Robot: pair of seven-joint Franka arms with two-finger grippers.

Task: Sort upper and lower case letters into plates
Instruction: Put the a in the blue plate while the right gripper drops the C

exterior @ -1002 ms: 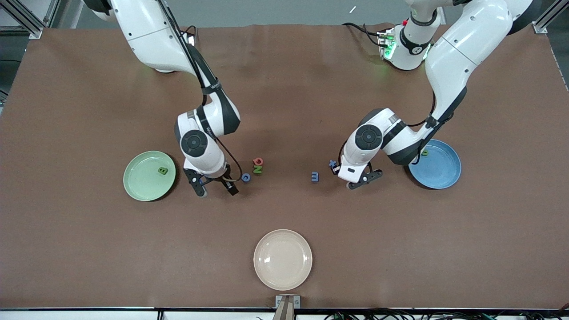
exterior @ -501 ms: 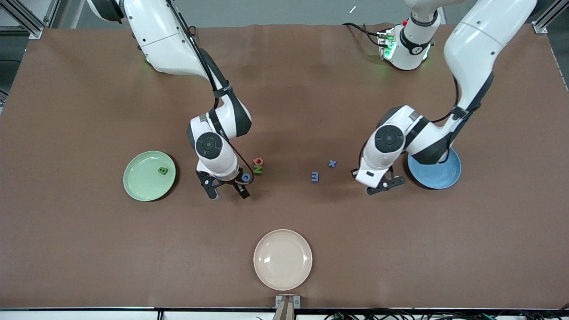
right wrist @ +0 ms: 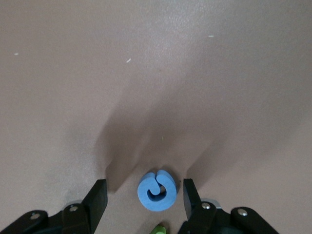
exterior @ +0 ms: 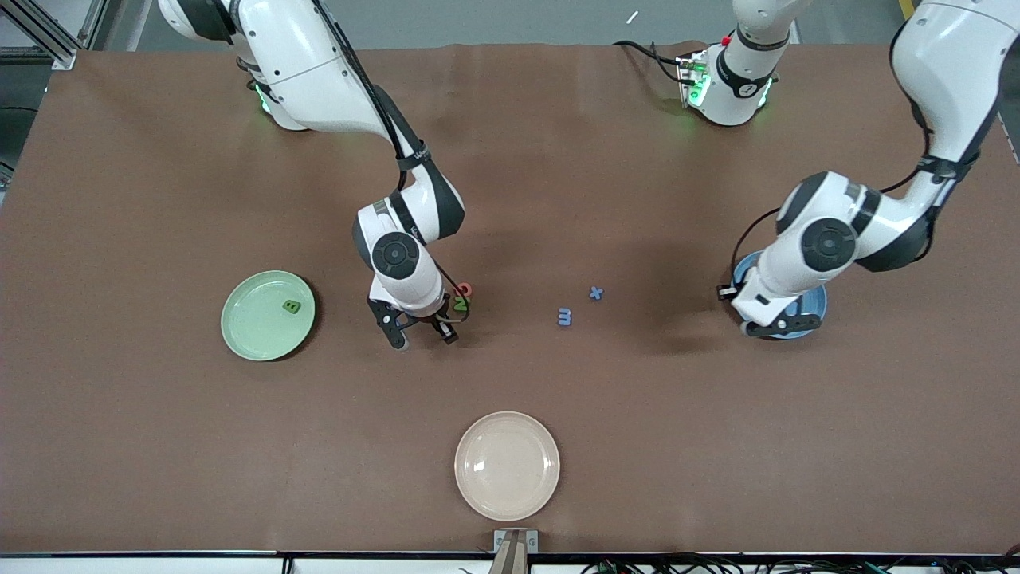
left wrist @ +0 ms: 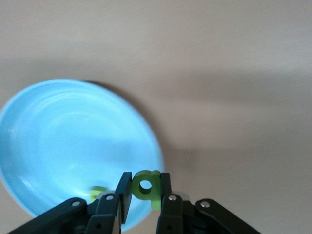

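My right gripper (exterior: 422, 335) is open and low at the table, its fingers on either side of the blue C (right wrist: 157, 191); the C is hidden in the front view. The green N (exterior: 460, 304) and red Q (exterior: 464, 290) lie right beside it. My left gripper (exterior: 777, 324) is shut on a green lower-case letter (left wrist: 146, 187) over the edge of the sky blue plate (exterior: 818, 303), which shows in the left wrist view (left wrist: 63, 141) with another green letter (left wrist: 97, 193) in it. The mint green plate (exterior: 255, 327) holds the green B (exterior: 292, 306). The blue m (exterior: 564, 316) and blue x (exterior: 596, 292) lie mid-table.
A cream-beige plate (exterior: 507, 465) sits near the table's front edge, nearer to the front camera than the letters. The brown table mat (exterior: 159, 199) covers the whole work area.
My left gripper has moved from beside the x and m to the blue plate, carrying the green letter. My right gripper has come down to straddle the C.
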